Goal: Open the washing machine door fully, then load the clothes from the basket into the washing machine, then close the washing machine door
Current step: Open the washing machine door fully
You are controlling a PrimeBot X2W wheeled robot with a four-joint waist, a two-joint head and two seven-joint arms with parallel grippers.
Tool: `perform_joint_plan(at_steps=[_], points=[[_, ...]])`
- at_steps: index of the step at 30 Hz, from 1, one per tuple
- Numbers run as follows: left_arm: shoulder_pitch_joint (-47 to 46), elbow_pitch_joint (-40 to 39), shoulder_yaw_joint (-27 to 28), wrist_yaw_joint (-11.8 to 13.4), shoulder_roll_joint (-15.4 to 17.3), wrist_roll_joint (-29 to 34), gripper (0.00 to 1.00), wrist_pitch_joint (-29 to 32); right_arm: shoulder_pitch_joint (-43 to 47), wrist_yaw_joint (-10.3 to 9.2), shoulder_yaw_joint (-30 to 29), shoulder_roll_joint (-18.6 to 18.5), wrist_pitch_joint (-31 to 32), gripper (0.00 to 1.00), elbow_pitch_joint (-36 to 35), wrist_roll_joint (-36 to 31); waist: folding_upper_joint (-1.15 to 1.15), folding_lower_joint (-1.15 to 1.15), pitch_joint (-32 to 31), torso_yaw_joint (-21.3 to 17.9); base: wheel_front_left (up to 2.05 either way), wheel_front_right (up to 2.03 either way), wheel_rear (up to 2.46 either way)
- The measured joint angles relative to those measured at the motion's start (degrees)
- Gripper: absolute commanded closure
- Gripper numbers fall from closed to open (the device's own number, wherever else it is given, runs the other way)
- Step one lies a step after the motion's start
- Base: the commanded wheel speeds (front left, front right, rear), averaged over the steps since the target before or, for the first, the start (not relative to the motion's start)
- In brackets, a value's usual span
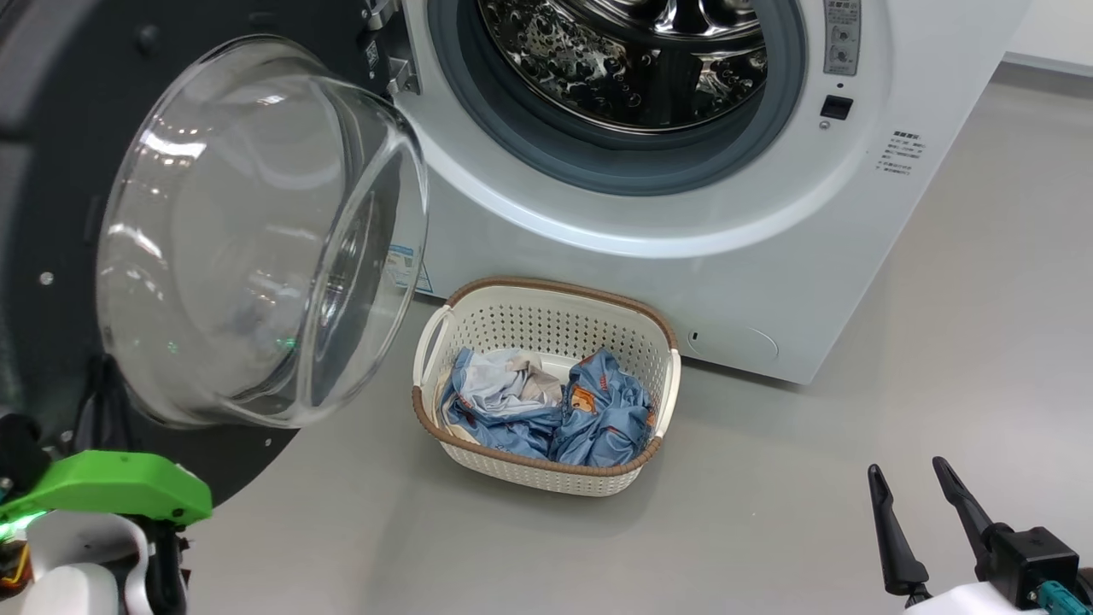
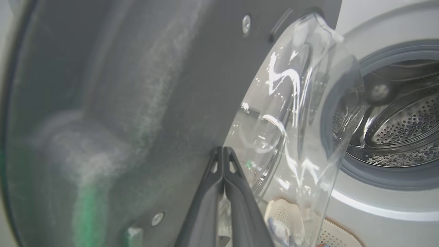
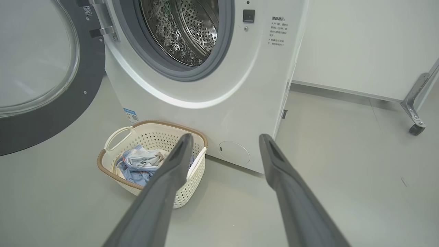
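The washing machine door (image 1: pixel 256 231) stands swung open at the left, its clear glass bowl facing me inside a black rim. The white washing machine (image 1: pixel 683 222) shows its grey gasket and shiny drum (image 1: pixel 623 51). On the floor before it sits the cream basket (image 1: pixel 555 329) holding the light blue, white and grey clothes (image 1: pixel 546 406). My left gripper (image 2: pixel 223 149) is shut with nothing in it, tips close against the door's (image 2: pixel 137 103) dark inner face beside the bowl. My right gripper (image 1: pixel 906 466) hangs open over bare floor, right of the basket (image 3: pixel 161 140) and clothes (image 3: pixel 140 164).
Grey floor spreads around the basket and to the right of the washer. A blue sticker (image 3: pixel 130 116) sits low on the machine's front. A metal frame leg with a caster (image 3: pixel 416 109) stands at the far right before a white wall.
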Motion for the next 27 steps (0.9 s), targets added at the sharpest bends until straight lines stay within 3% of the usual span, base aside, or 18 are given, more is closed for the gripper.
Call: perform_joint_plan(at_steps=[16, 27], points=[[-5.81, 13.74, 12.43, 0.18, 3.94, 0.74, 1.00, -4.85, -0.81, 0.00, 0.38, -0.65, 0.00, 0.00, 0.55, 0.09, 0.00, 0.00, -0.22, -5.21, 0.00, 0.00, 0.00], [-7.10, 23.15, 16.26, 0.18, 9.14, 3.36, 1.00, -7.27, -0.96, 0.00, 2.16, -0.66, 0.00, 0.00, 1.64, 0.22, 0.00, 0.00, -1.92, -8.83, 0.00, 0.00, 0.00]])
